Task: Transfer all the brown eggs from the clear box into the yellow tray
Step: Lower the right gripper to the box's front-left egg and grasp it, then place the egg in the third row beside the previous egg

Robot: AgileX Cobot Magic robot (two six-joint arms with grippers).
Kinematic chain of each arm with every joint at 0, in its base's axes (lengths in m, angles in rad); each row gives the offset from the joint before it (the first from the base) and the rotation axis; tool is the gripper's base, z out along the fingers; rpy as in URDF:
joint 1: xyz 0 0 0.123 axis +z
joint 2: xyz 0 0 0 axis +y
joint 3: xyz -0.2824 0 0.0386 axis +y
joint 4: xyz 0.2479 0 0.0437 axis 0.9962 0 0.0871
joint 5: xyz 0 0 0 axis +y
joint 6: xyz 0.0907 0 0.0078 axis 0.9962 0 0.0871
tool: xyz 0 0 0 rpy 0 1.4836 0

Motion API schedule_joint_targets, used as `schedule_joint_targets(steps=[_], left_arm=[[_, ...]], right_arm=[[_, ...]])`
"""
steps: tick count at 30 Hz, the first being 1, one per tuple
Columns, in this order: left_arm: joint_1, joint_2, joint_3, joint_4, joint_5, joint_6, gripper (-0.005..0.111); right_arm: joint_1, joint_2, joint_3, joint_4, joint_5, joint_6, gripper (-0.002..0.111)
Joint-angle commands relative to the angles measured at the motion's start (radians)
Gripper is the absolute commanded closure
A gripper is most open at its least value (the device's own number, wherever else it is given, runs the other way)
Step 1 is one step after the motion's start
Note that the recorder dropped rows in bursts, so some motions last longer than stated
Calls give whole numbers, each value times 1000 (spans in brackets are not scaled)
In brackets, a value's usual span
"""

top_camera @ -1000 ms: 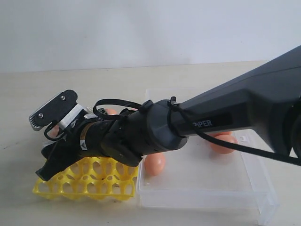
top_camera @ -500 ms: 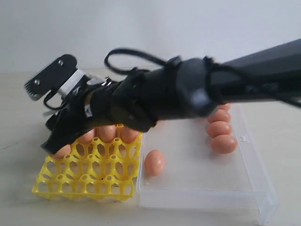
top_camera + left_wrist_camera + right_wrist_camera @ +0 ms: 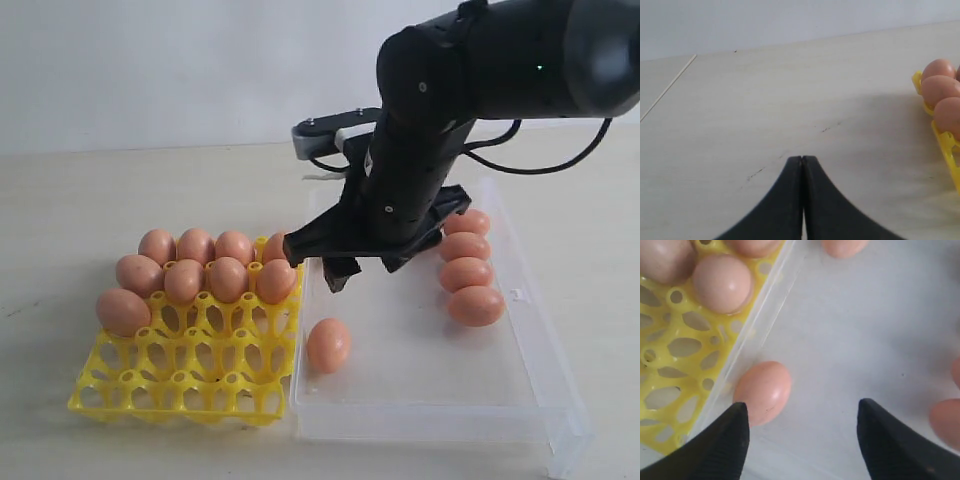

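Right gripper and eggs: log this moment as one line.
right gripper: open, empty, above clear box | nearest: lone brown egg, at wall beside yellow tray | left gripper: shut, empty

No writing, label, brand mark, number or sign can be read anywhere in these views.

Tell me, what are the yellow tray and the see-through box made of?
The yellow tray looks like moulded plastic: bright, even colour, slightly glossy, with thin cut-out cups. The clear box seems to be transparent plastic too, smooth and faintly frosted: the table shows through its thin walls.
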Motion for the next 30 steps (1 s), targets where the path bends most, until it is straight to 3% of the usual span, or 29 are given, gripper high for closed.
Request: schedule_joint_targets(steps=[1,8,26,28,30], left_arm=[[-5,-6,-4,-2,-9,-6,107],[-5,-6,-4,-2,-9,-6,107],[-5,-6,-4,-2,-9,-6,107],[-5,-6,-4,-2,-9,-6,107],[-5,-6,-4,-2,-9,-6,107]], right_arm=[[-35,-5,58,161,-61,-12,45],[-39,15,158,306,-225,-93,45],[-39,159,165,323,-348,-106,47],[-36,166,165,325,-355,-125,54],[-36,166,165,323,-358,-139,71]])
